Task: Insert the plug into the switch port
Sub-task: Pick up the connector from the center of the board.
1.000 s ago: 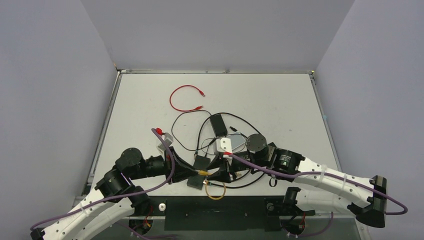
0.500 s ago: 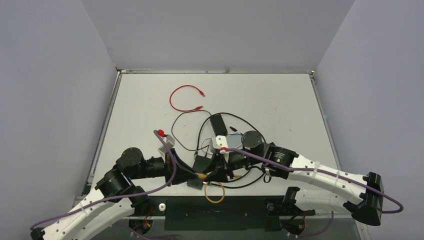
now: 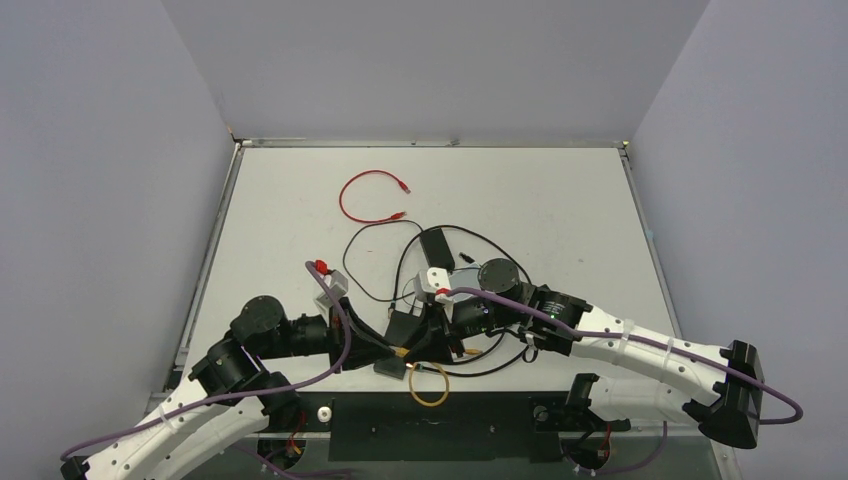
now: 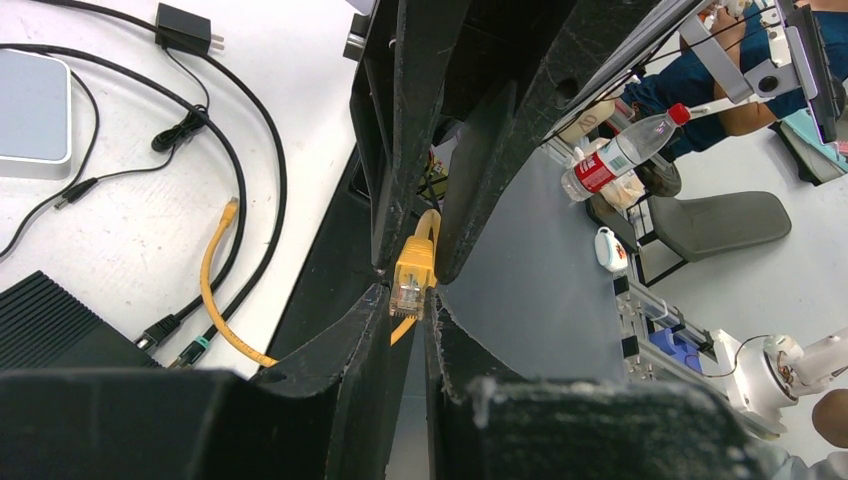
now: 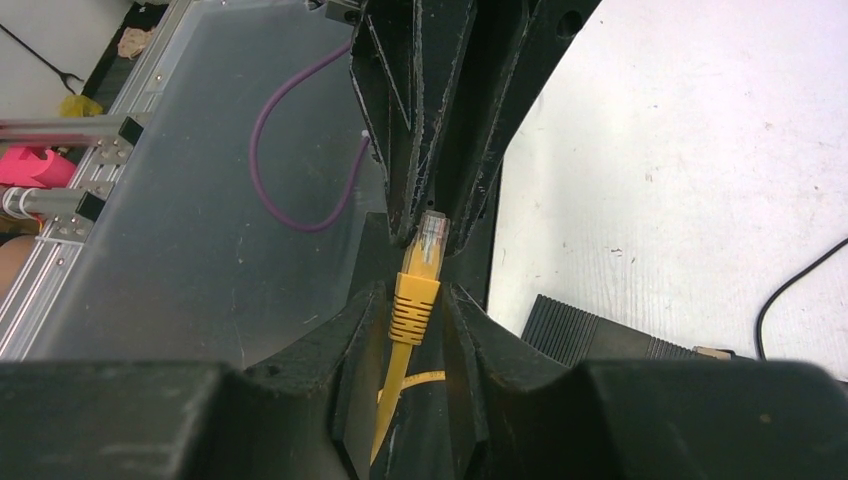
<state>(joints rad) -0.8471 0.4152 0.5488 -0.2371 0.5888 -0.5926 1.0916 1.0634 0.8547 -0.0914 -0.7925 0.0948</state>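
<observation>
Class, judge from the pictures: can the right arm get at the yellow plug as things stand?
Probably yes. The right gripper has its fingers either side of the boot of the yellow plug; the left gripper pinches only the clear tip, leaving the boot exposed.

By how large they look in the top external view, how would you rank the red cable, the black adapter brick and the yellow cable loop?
1. red cable: it has the widest spread.
2. black adapter brick and yellow cable loop: too alike in extent to rank.
</observation>
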